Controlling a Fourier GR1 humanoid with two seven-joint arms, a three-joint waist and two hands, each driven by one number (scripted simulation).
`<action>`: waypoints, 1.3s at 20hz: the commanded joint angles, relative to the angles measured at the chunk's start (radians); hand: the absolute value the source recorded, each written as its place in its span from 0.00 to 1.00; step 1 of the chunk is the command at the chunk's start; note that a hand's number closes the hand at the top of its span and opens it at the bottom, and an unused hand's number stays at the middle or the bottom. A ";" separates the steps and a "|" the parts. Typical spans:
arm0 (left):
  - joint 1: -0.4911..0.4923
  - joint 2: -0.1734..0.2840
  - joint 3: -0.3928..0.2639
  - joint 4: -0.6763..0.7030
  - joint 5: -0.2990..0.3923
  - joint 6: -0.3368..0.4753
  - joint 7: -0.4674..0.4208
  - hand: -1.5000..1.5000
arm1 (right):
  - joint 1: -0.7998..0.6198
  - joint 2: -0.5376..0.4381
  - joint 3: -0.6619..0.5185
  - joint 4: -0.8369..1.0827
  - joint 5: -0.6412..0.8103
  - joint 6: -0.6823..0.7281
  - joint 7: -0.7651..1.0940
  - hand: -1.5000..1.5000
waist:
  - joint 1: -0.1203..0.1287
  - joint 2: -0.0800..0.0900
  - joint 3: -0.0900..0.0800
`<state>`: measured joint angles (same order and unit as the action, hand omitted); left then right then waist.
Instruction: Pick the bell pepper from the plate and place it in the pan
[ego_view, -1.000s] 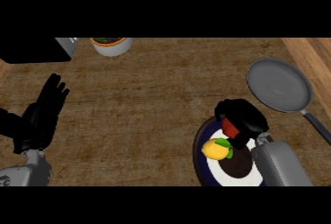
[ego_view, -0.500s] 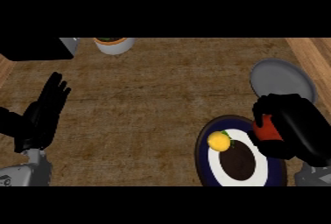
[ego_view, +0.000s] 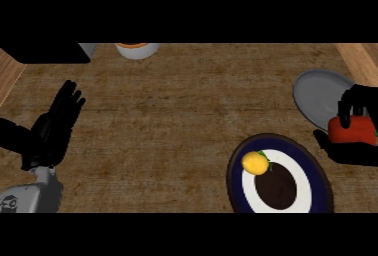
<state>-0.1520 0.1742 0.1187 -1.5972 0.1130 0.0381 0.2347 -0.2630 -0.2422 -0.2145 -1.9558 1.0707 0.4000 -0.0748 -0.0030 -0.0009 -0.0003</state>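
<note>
Lifted clear of the plate, the right hand has carried the bell pepper up and outward since the earlier views, where it sat low over the dish with the red vegetable beneath its fingers; half a second ago it was still partway across, and now it hangs at the near rim of the pan. Its fingers and thumb are curled round the pepper, which shows red between them, held above the counter and not yet inside the pan. That puts the pick behind us, by my judgement, and leaves only the carry over the grey pan surface, just beyond and to the inside of the hand, and the release. Behind and to the inner side of the hand, the plate now shows bare of the pepper, keeping a dark round patch and a small yellow fruit. Far across the counter the left hand rests spread, fingers straight, unchanged from before. A potted plant stands at the far edge.
</note>
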 joint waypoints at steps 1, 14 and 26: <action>-0.035 -0.013 -0.022 0.009 -0.024 0.016 0.013 0.50 | -0.163 -0.088 -0.151 0.197 -0.085 0.002 -0.021 1.00 | 0.009 0.003 0.001; -0.036 -0.055 -0.050 -0.006 -0.038 0.031 0.007 0.50 | -0.318 -0.304 -0.308 1.020 -0.129 -0.392 -0.429 1.00 | 0.029 0.010 0.002; -0.065 -0.027 -0.024 -0.004 -0.022 0.014 0.031 0.50 | -0.475 -0.353 -0.274 1.575 -0.040 -0.646 -0.627 1.00 | 0.057 0.021 0.004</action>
<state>-0.2088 0.1455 0.0904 -1.5927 0.0914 0.0455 0.2529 -0.7039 -0.5708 -0.5056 -0.5173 0.9829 -0.1736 -0.6885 0.0488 0.0188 0.0037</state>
